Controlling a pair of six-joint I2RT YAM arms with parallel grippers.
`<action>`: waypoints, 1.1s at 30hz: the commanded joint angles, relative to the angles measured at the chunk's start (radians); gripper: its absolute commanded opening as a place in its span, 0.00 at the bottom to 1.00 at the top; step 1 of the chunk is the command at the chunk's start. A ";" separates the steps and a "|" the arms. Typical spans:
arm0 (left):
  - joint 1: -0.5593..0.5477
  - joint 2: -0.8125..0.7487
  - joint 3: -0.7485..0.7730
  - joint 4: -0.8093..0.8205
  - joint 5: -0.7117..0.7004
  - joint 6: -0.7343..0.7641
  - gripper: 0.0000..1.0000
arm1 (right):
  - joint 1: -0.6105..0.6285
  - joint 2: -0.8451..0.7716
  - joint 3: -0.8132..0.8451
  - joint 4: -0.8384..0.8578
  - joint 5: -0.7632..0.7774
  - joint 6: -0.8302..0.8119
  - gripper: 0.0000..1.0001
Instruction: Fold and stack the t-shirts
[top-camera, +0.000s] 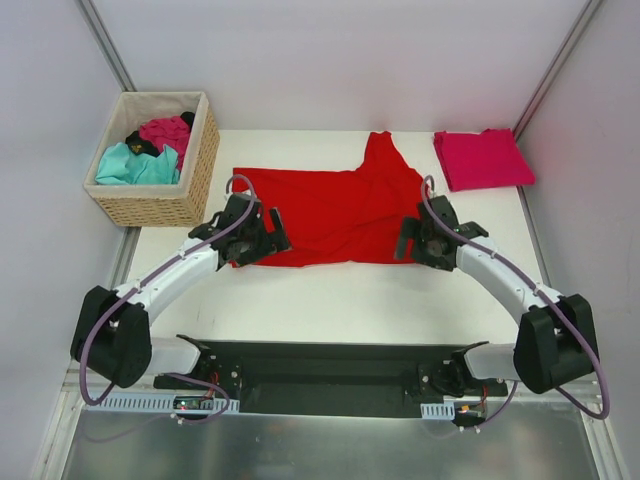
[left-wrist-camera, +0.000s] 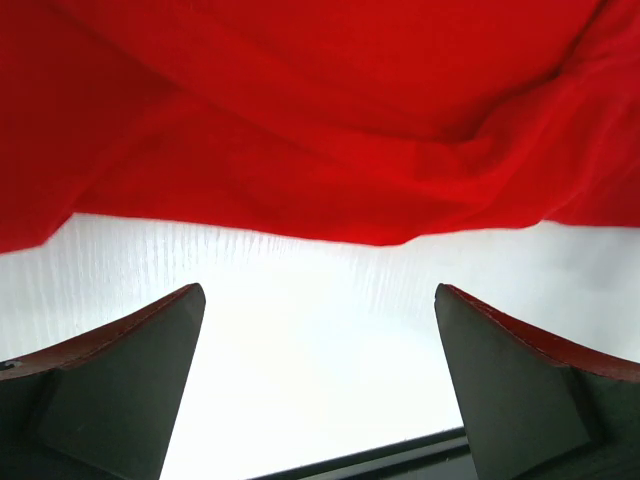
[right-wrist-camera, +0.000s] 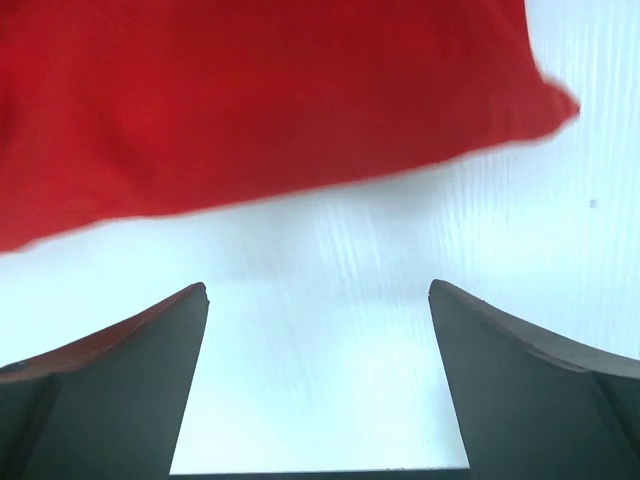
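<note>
Top external: red t-shirt (top-camera: 335, 215) lies spread across the worktop (top-camera: 330, 300). Left claw (top-camera: 268, 240) and right claw (top-camera: 410, 240) both gape wide at its near corners, holding nothing.

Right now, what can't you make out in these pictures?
Top view: the black t-shirt in the basket is mostly buried under the teal t-shirt and magenta t-shirt.
Top view: the left hand covers the red t-shirt's near-left corner.
Wrist views: only the red t-shirt's near edge shows; the frame's top cuts off the rest.
Top view: the crimson t-shirt's inner folds are hidden by its top layer.
</note>
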 joint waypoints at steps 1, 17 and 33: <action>-0.013 -0.007 -0.048 0.042 0.015 -0.026 0.99 | 0.000 -0.018 -0.065 0.053 0.025 0.024 0.96; 0.025 0.120 -0.019 0.238 -0.096 0.049 0.99 | -0.078 0.117 0.048 0.149 -0.032 0.021 0.96; 0.169 0.193 -0.173 0.416 0.054 0.011 0.99 | -0.182 0.238 0.002 0.361 -0.129 0.038 0.96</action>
